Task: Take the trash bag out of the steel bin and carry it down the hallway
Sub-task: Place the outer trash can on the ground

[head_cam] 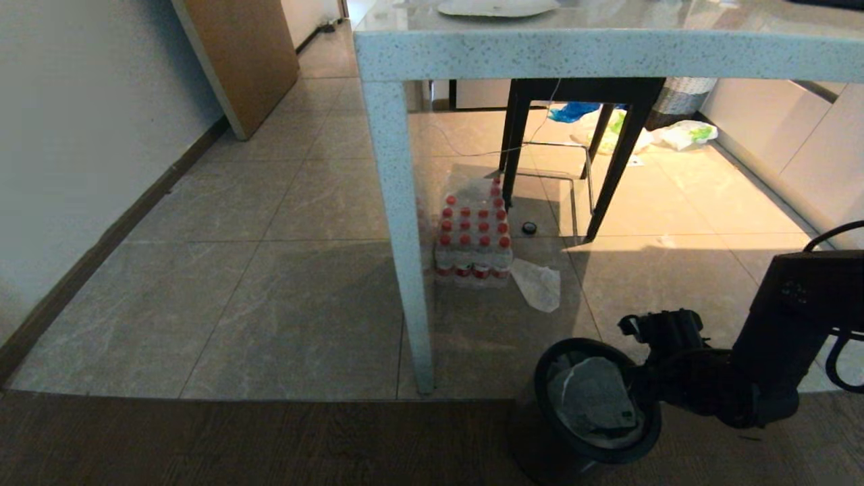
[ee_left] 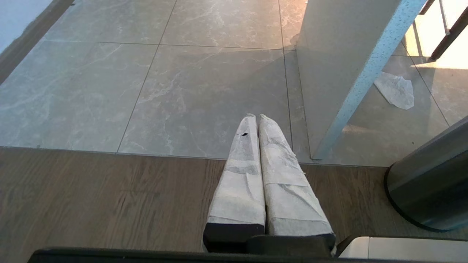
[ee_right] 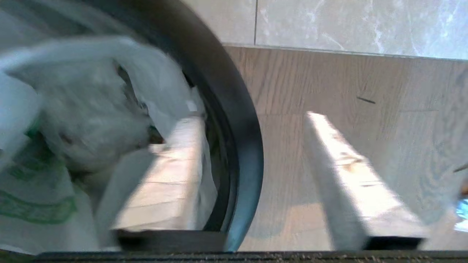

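Straddling the rim of the steel bin (ee_right: 234, 120), the right hand (ee_right: 252, 120) has its fingers apart: one finger (ee_right: 172, 175) inside, against the trash bag (ee_right: 84, 120), the other outside over the wood floor. That white bag sits crumpled in the bin; its green print is unreadable. Parked low over the floor, the left hand (ee_left: 256, 118) has its fingers pressed together, holding nothing.

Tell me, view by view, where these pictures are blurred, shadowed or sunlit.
Head view: sharp; sun patch on the tiled floor beyond the table, shadow around the steel bin. Left wrist view: sharp, sunlit at the top right, the rest shaded, left gripper shut. Right wrist view: motion-blurred, the trash bag smeared, bright light on the right gripper fingers.
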